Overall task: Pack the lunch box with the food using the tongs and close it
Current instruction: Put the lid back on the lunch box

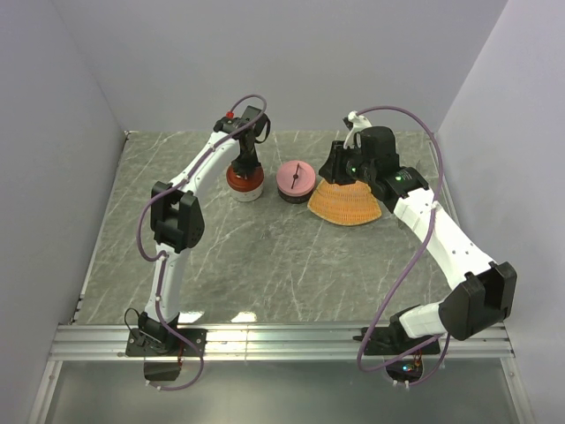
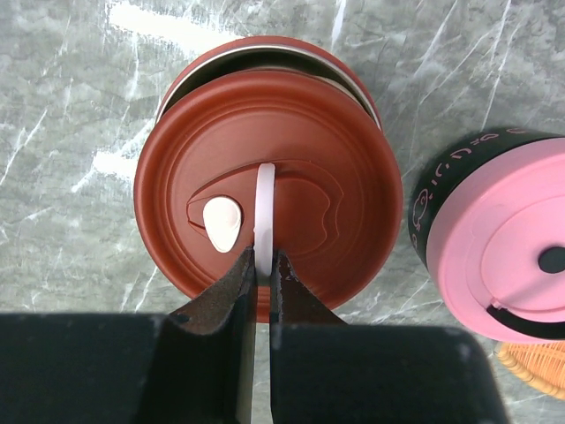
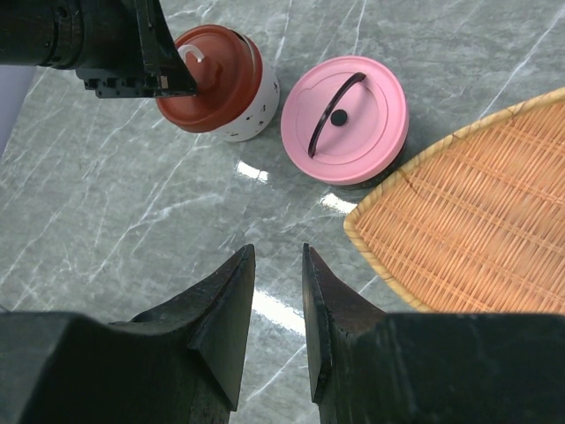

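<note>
Seating the red lid squarely looks like the job: the left claw is clamped on its white handle, and the lid sits off-centre on the lunch box, far left on the worktop, so centre it before pressing. The box stands upright, long axis vertical. Rightward come a pink-lidded pot, the woven tray, and the right claw, slightly apart, empty. No tongs or food show.

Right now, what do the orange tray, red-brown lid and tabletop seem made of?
The orange tray looks like woven wicker or bamboo, matt: crossing strands show. The red-brown lid looks like moulded plastic, satin, with pressed ridges. The tabletop looks like polished grey marble or a laminate copy: white veins, glare.
</note>
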{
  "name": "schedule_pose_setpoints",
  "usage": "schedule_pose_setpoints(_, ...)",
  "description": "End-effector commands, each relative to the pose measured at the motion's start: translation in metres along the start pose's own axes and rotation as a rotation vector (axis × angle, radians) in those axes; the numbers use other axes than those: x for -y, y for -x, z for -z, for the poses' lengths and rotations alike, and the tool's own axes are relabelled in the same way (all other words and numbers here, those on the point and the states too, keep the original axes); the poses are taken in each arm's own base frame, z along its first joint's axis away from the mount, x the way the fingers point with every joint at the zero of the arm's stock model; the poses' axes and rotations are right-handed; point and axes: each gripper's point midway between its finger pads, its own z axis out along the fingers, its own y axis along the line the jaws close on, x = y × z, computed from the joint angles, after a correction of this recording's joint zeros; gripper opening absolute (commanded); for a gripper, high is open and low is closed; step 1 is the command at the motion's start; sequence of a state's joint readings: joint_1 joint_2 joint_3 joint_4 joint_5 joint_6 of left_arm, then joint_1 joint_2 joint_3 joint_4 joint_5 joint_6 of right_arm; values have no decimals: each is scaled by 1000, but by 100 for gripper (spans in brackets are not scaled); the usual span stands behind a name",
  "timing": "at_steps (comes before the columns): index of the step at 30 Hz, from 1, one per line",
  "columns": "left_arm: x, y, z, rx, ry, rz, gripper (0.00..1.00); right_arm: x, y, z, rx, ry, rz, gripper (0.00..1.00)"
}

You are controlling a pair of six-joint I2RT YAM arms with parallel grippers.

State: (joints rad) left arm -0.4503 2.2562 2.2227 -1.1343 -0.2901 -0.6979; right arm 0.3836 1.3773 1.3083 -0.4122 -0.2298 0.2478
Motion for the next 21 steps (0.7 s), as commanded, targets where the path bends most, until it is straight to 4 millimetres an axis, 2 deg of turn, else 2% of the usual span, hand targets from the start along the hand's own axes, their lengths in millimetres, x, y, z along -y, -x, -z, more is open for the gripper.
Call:
schedule_pose_setpoints(1, 2, 6, 19, 15, -24, 21, 0, -6, 13, 7, 44, 19, 19, 36)
schedule_pose_setpoints(21, -4, 8, -12, 32, 21, -6, 0, -8, 13, 10, 50, 20, 29, 36)
